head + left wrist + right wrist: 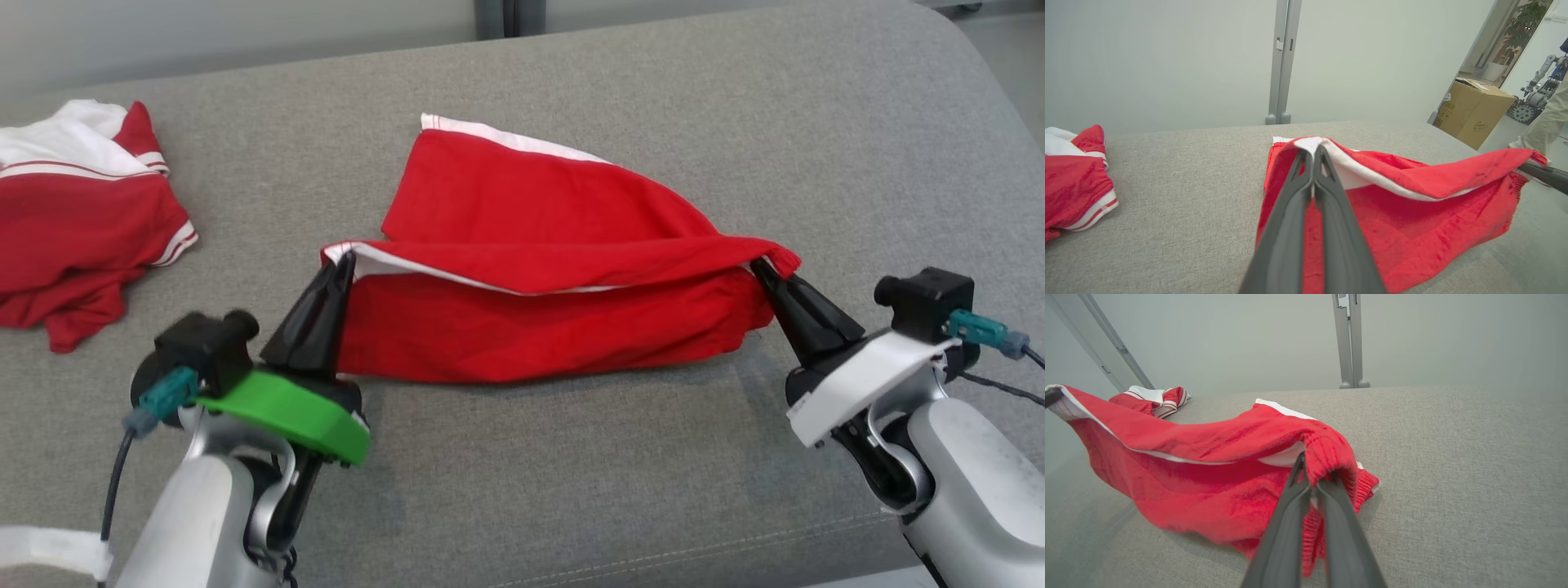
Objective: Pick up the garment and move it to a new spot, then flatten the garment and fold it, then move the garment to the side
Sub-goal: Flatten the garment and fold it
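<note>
So, nearest first: the left tool (346, 261) is clamped tight on the left end of the red garment (531, 327). It's right at the white-trimmed edge, with the fingers pressed together and only cloth between them. The right tool (761, 266) is pinched shut on the garment's opposite end, where the ribbed red hem is bunched around the fingertips.

The garment is held stretched between the two. Its top edge is lifted and folded over a bit, so a white strip of lining is shown. The lower part hangs down toward the grey padded surface (571, 474), but whether it actually touches along the bottom can't be told for sure. Behind the held edge, the rest of the garment is laid flat on the padding, with a white-striped hem at its far end.

Well off to the garment's left, a second red-and-white garment (73, 229) is seen crumpled on the same surface, clearly apart from it. Beyond the garment, a grey post (1282, 61) is set against a pale wall.

Far past the garment's right end, a cardboard box (1474, 110) can be made out on the floor. Something is printed on its side, but it's too small to be read. A person's trouser leg (1545, 122) and another robot (1535, 96) are caught further back still.
</note>
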Controlling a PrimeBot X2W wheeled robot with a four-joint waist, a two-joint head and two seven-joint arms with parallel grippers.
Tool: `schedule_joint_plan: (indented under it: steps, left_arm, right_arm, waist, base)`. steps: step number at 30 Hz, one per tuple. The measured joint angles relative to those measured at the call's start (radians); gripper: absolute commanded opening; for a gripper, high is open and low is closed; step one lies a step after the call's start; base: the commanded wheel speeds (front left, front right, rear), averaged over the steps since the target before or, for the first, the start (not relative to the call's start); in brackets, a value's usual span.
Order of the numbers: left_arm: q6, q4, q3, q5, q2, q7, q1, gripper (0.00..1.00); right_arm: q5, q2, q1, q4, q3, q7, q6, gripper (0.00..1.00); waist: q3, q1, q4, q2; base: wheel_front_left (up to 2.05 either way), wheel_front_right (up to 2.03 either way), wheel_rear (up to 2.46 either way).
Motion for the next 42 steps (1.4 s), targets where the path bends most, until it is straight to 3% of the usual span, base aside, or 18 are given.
schedule_joint_plan:
  steps: [15, 20, 28, 30, 32, 34, 35, 36, 37, 38, 42]
  left_arm:
    - [0.043, 0.216, 0.023, 0.066, 0.010, 0.154, -0.417, 0.00]
    - [0.054, 0.315, 0.047, 0.106, 0.060, 0.180, -0.523, 0.00]
    - [0.055, 0.416, 0.042, 0.111, 0.055, 0.187, -0.601, 0.03]
    - [0.055, 0.438, 0.041, 0.111, 0.051, 0.178, -0.620, 0.06]
    - [0.055, 0.458, 0.040, 0.115, 0.052, 0.174, -0.638, 0.11]
    - [0.055, 0.479, 0.040, 0.121, 0.052, 0.167, -0.655, 0.38]
    - [0.055, 0.487, 0.041, 0.121, 0.052, 0.158, -0.661, 0.49]
    - [0.055, 0.498, 0.043, 0.121, 0.051, 0.150, -0.668, 0.49]
    - [0.055, 0.506, 0.044, 0.121, 0.051, 0.147, -0.673, 0.80]
    - [0.055, 0.512, 0.047, 0.121, 0.050, 0.139, -0.679, 1.00]
    - [0.057, 0.551, 0.051, 0.121, 0.047, 0.106, -0.702, 1.00]
  right_arm:
    - [0.096, 0.146, -0.196, 0.134, 0.006, 0.045, 0.000, 0.00]
    - [0.113, 0.201, -0.278, 0.197, 0.026, 0.040, 0.000, 0.00]
    - [0.121, 0.232, -0.340, 0.269, 0.049, 0.012, 0.000, 0.00]
    - [0.122, 0.234, -0.354, 0.286, 0.057, 0.007, 0.000, 0.05]
    - [0.122, 0.243, -0.369, 0.302, 0.069, -0.001, 0.000, 0.17]
    - [0.122, 0.251, -0.383, 0.321, 0.081, -0.005, 0.000, 0.67]
    - [0.123, 0.253, -0.389, 0.329, 0.086, -0.009, 0.000, 0.98]
    - [0.124, 0.253, -0.393, 0.334, 0.089, -0.015, 0.000, 0.98]
    - [0.126, 0.253, -0.397, 0.339, 0.092, -0.023, 0.000, 1.00]
    - [0.127, 0.253, -0.404, 0.343, 0.095, -0.030, 0.000, 1.00]
    - [0.127, 0.250, -0.420, 0.362, 0.099, -0.058, 0.000, 1.00]
  waist:
    - [0.175, 0.0000, -0.120, 0.0000]
    - [0.247, 0.0000, -0.177, 0.0000]
    - [0.313, 0.0001, -0.237, 0.0000]
    - [0.327, 0.0000, -0.247, 0.0000]
    - [0.336, 0.0000, -0.255, 0.0000]
    - [0.342, 0.0000, -0.261, 0.0000]
    - [0.343, 0.0000, -0.262, 0.0000]
    - [0.343, 0.0001, -0.262, 0.0000]
    - [0.342, 0.0000, -0.261, 0.0000]
    - [0.341, 0.0000, -0.260, 0.0000]
    - [0.333, 0.0000, -0.255, 0.0000]
  base:
    - [0.00, 0.00, 0.00]
    - [0.00, 0.00, 0.00]
    - [0.00, 0.00, 0.00]
    - [0.00, 0.00, 0.00]
    - [0.00, 0.00, 0.00]
    - [0.00, 0.00, 0.00]
    - [0.00, 0.00, 0.00]
    - [0.00, 0.00, 0.00]
    - [0.00, 0.00, 0.00]
    - [0.00, 0.00, 0.00]
    - [0.00, 0.00, 0.00]
